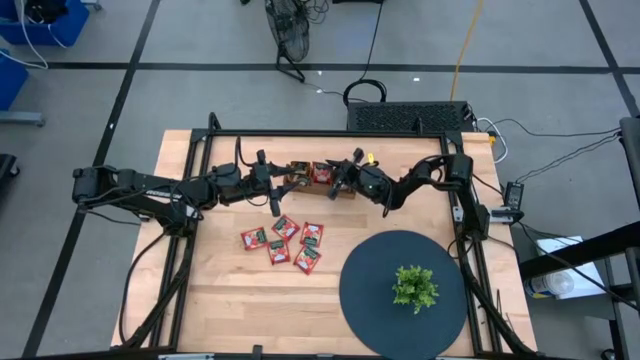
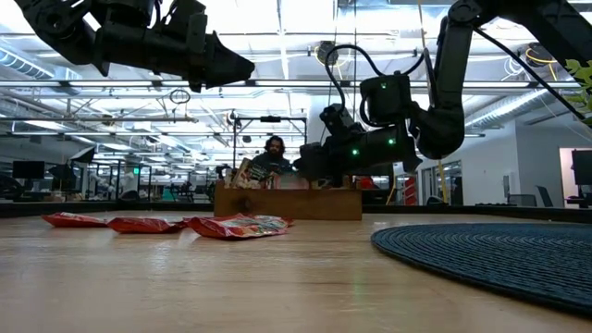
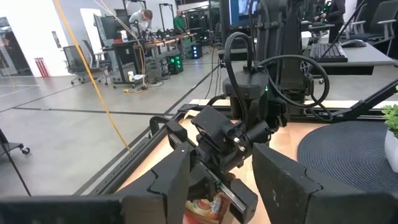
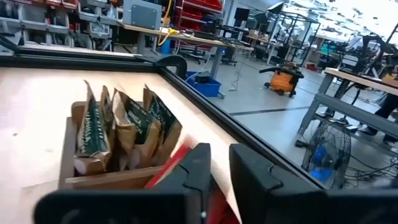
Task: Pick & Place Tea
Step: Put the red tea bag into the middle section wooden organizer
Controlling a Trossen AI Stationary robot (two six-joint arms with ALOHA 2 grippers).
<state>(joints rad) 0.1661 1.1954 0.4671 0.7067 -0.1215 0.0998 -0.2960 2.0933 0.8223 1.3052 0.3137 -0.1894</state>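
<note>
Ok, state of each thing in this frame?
Wooden tray: on the table, some sachets standing inside.
Loose tea sachets: lying flat on the table.
Left end effector: open, empty.
Right end effector: over the tray, nothing between its fingers.
Plant: upright on the round mat.

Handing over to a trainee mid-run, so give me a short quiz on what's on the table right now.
1. True or false: the plant stands in the wooden tray.
2. How many red sachets lie loose on the table, beside the dark mat?
3. In the right wrist view, the upright sachets in the tray compartment are: A blue, B grey-green, C white.
Key: 1 false, it stands on the dark mat; 2 five; 3 B.
</note>
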